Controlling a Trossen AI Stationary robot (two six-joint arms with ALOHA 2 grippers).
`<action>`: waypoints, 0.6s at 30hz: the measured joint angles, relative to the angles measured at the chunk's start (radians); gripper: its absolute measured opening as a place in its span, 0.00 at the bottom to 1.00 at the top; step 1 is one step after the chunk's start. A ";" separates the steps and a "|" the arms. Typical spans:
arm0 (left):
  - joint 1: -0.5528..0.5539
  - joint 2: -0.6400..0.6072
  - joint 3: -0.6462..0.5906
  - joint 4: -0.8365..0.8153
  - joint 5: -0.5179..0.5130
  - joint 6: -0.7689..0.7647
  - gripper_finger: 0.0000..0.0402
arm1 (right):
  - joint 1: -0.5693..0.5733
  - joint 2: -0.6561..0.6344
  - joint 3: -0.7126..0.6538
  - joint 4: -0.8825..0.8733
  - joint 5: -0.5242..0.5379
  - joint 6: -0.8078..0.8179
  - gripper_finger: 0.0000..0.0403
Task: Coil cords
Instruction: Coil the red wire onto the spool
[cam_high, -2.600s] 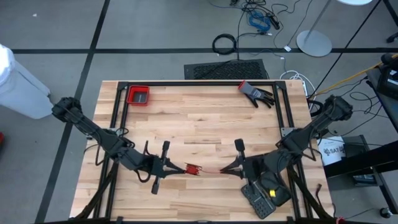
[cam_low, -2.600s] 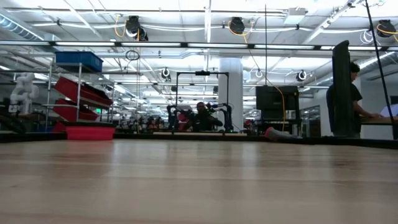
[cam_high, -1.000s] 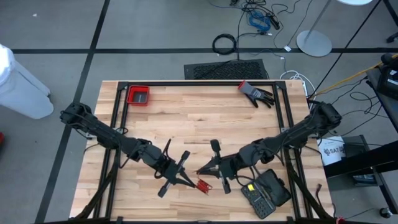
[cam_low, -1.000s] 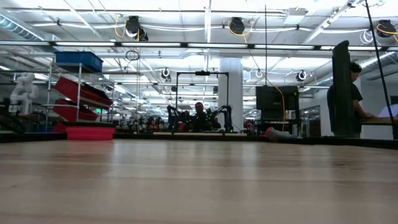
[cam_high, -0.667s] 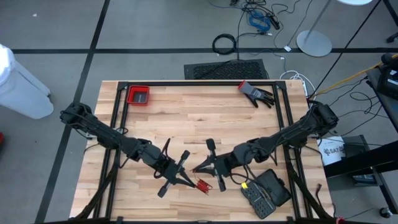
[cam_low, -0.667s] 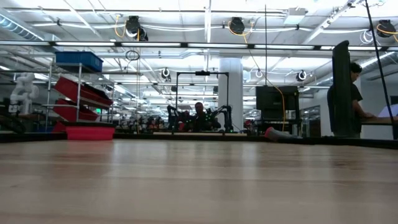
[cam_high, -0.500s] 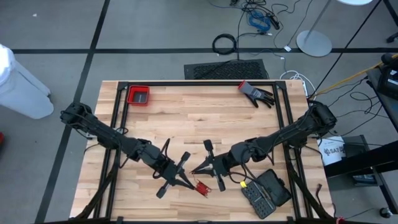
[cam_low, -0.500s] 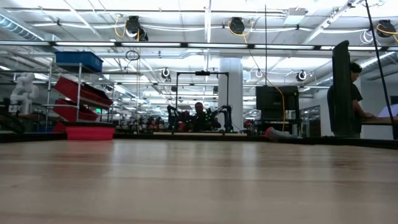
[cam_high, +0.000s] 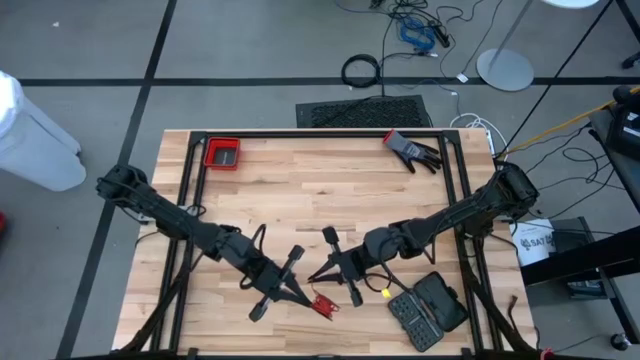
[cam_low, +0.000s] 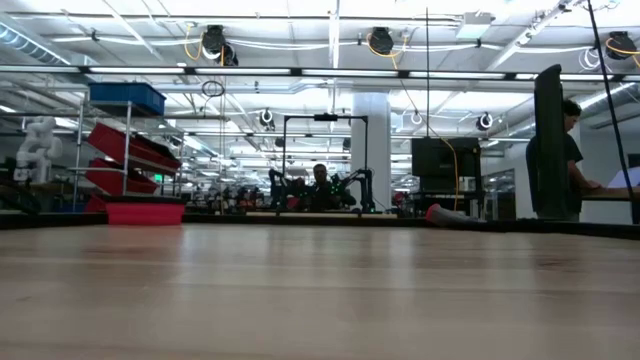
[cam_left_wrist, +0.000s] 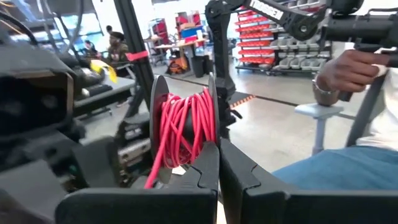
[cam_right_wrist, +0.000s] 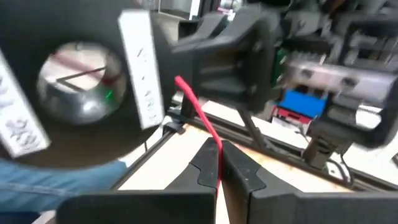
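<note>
A pale wooden-plank bench (cam_high: 330, 190) with a black metal frame fills the middle of the high view. A small red rectangular tray (cam_high: 222, 153) sits near its far left corner, and a grey-and-red work glove (cam_high: 410, 150) lies near the far right corner. A black case of small tools (cam_high: 427, 310) rests at the near right edge. Beyond the bench lie a dark ribbed floor mat (cam_high: 366, 111), a thick black cable ring (cam_high: 361, 71), a blue cable bundle (cam_high: 416, 33) and a round white stand base (cam_high: 504, 69). A white bin (cam_high: 32, 135) stands at left.
</note>
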 joint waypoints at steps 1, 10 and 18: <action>-0.003 -0.002 0.000 0.001 -0.015 0.005 0.00 | 0.001 0.000 0.000 -0.009 -0.001 0.000 0.00; -0.035 -0.055 0.000 -0.066 -0.204 0.038 0.00 | 0.000 0.000 0.000 -0.080 0.000 0.005 0.00; -0.083 -0.128 0.000 -0.188 -0.371 0.064 0.00 | 0.000 -0.043 0.000 -0.188 0.010 0.031 0.00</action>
